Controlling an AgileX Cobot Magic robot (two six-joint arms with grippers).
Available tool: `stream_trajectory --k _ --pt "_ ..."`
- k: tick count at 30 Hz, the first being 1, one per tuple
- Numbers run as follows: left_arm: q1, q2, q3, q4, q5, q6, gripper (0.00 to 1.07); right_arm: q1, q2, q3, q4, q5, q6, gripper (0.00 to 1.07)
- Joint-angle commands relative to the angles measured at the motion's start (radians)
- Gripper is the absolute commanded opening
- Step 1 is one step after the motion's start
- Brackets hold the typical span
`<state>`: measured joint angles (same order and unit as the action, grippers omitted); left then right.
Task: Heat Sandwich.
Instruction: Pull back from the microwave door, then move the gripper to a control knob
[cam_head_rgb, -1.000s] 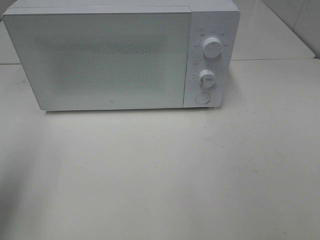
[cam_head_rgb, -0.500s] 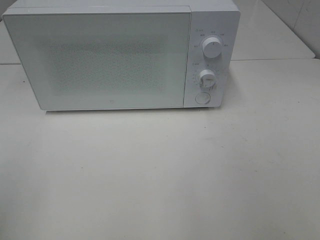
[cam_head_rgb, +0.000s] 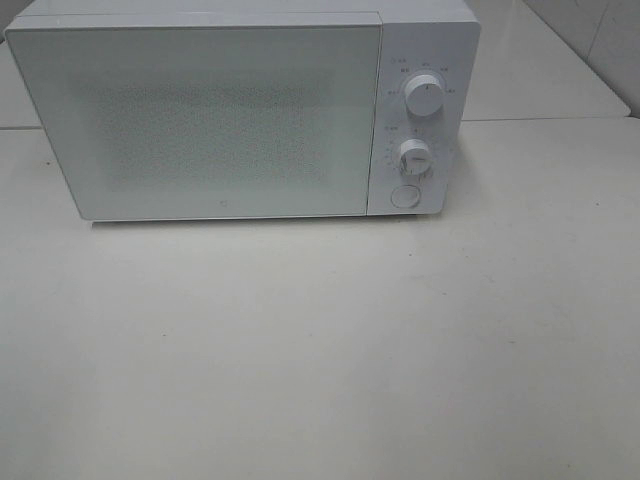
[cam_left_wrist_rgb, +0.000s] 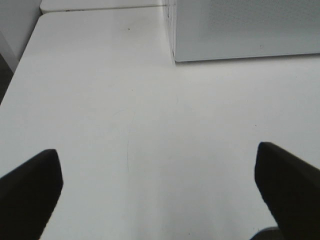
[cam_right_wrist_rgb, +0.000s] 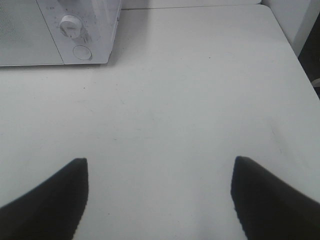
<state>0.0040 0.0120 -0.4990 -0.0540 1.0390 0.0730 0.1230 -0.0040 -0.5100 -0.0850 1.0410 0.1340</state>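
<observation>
3 views checked; the sandwich shows in none of them, so its place cannot be told. The microwave (cam_head_rgb: 220, 110) has its door (cam_head_rgb: 200, 120) shut, and the dotted, frosted front hides the inside.

Note on the microwave: white, standing at the far side of the white table (cam_head_rgb: 320, 350), front toward the high camera. The control panel to the right of the door carries 2 dials, the upper knob (cam_head_rgb: 425, 97) above the lower knob (cam_head_rgb: 413, 155), with 1 round button (cam_head_rgb: 404, 195) just below them.

Note on the left gripper (cam_left_wrist_rgb: 157, 152): jaws spread wide with nothing between them. Its 2 dark fingers (cam_left_wrist_rgb: 30, 195) hang over bare tabletop, well apart from the microwave's left front corner (cam_left_wrist_rgb: 175, 50), which shows in the left wrist view. No contact with anything.

Note on the right gripper (cam_right_wrist_rgb: 160, 160): jaws likewise parted wide and holding nothing. Its fingers (cam_right_wrist_rgb: 45, 205) are over bare table, well apart from the microwave's control-panel end; the right wrist view shows the lower knob (cam_right_wrist_rgb: 70, 25) and the round button (cam_right_wrist_rgb: 81, 52) there.

Surroundings: a 2nd white tabletop (cam_head_rgb: 540, 70) butts against the 1st behind the microwave, with the seam between them visible at right.
</observation>
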Motion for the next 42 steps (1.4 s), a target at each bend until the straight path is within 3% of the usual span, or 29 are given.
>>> stream_trajectory --k 1,42 --pt "0.003 -0.050 0.003 -0.013 0.000 -0.010 1.01 -0.006 -0.025 0.001 -0.004 -0.003 0.001 0.76" --pt "0.003 -0.044 0.003 -0.015 0.000 -0.009 1.01 -0.006 -0.016 0.001 -0.004 -0.003 0.001 0.76"
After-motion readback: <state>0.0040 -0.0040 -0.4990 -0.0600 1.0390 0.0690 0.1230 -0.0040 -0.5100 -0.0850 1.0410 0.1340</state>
